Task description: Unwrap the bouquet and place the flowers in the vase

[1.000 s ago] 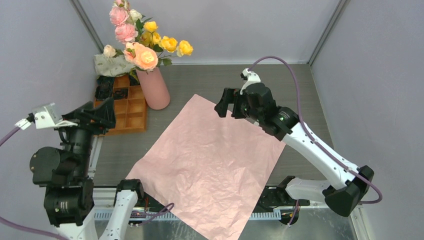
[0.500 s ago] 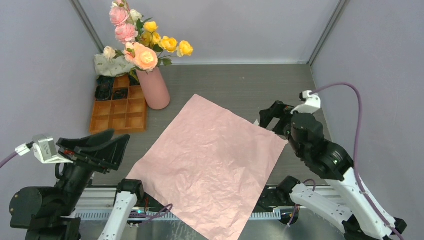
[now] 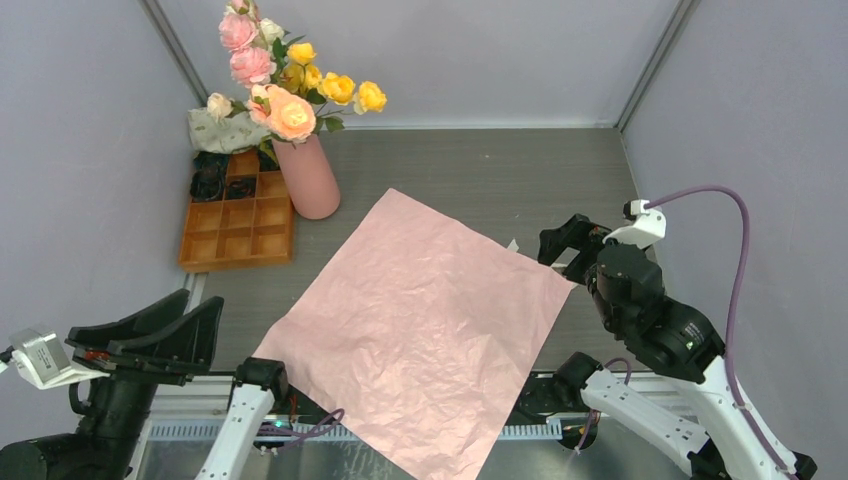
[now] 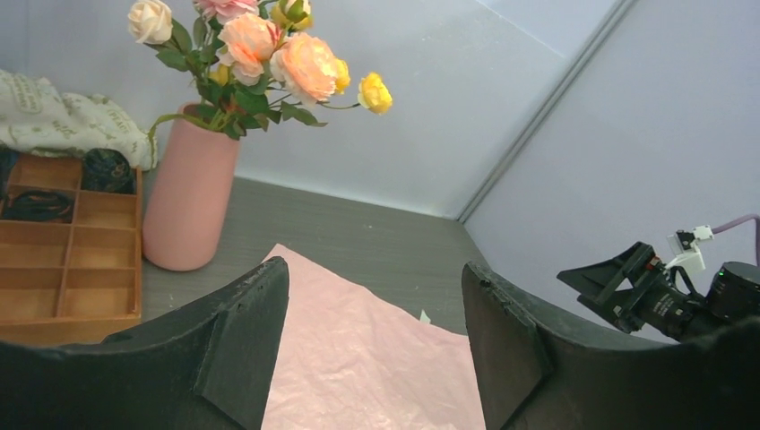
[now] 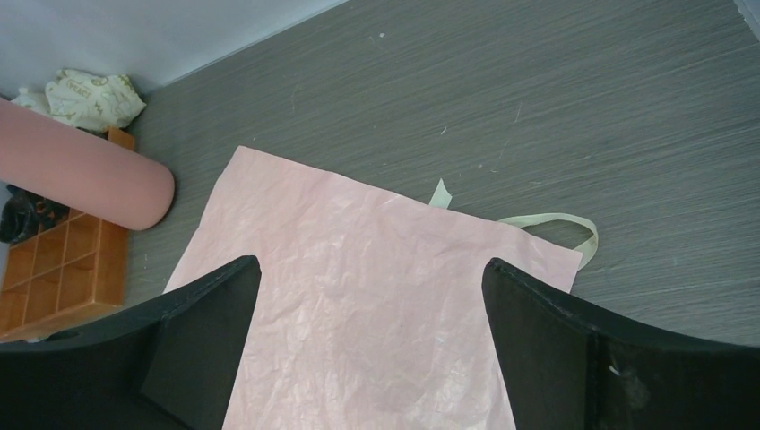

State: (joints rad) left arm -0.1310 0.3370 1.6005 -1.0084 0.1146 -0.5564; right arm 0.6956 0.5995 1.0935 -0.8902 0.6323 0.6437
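The left claw (image 4: 374, 269) hung released, its two black fingers spread wide with nothing between them. Below and just ahead of it lay a large, crinkled square sheet of pale pink wrapping paper (image 3: 420, 320), spread flat on the grey wood-grain table (image 3: 500, 170). Ahead of this claw and off to its left stood the tall matte salmon-pink cylindrical vase (image 3: 308, 178), upright, holding the green-stemmed artificial roses in pink, peach, yellow and cream (image 3: 290, 80); every bloom rose above its rim. Just beside the vase, further left, sat an orange tray of small square compartments (image 3: 240, 225), with a crumpled cream printed wad of paper or cloth (image 3: 225, 130) at its far end.

The right claw (image 5: 369, 264) was likewise released, fingers fully apart and empty. It hovered over the far right corner of the pink sheet, which filled the gap between its fingers from below. A thin cream ribbon (image 5: 556, 224) lay on the table just ahead of its right finger, looping out from under the sheet's edge. The vase stood well off to this claw's left. The two claws were well apart, the sheet between them.
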